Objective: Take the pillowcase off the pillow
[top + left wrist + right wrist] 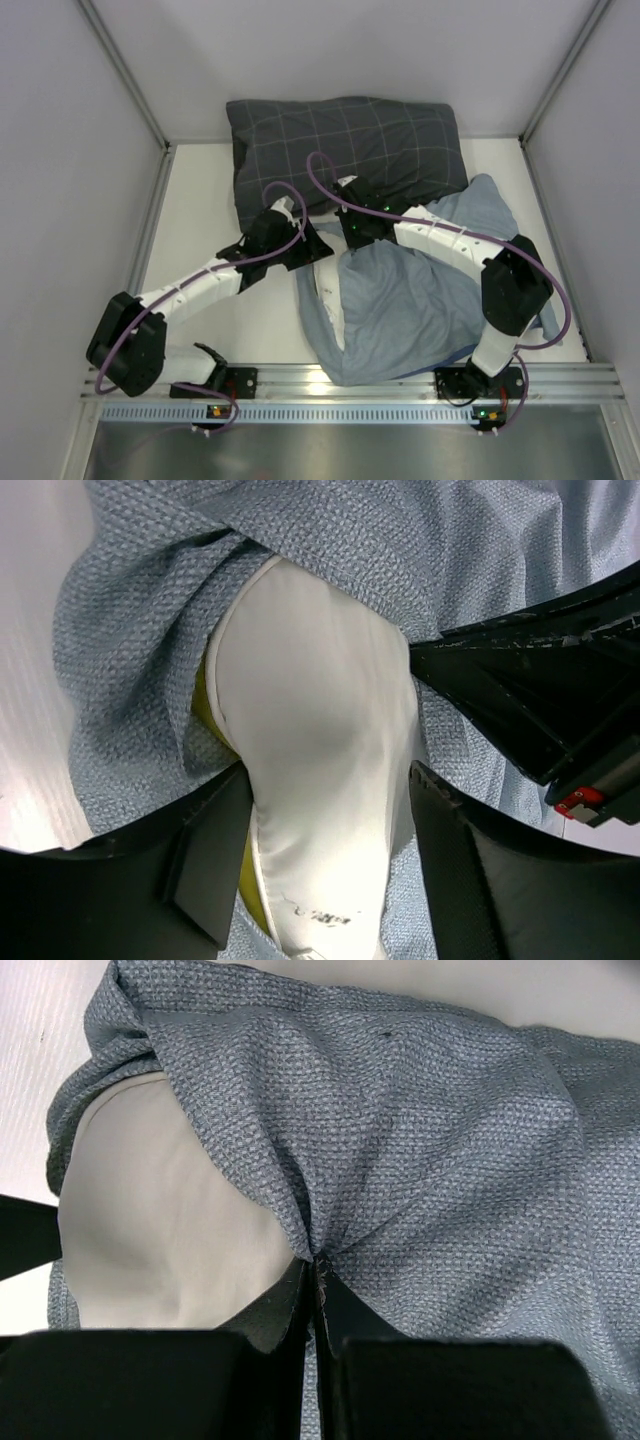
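- Here, the left gripper [330, 780] had the bared corner of the pillow [310, 680] between its open fingers, probably to anchor it.
- The right gripper [315, 1272] was closed on a pinched fold of the pillowcase [420, 1130], apparently to draw it off.
- The pillowcase covered most of the pillow, which lay at the near right of the white surface [200, 200].
- A dark checked pillow [340, 140] sat at the back, between grey walls [60, 120].

I see the overhead view evenly bright, diffuse light from above, soft shadows under the arms [200, 285]. In the left wrist view the counter [25, 630] blows out white at nine o'clock; both wrist views darken toward six.
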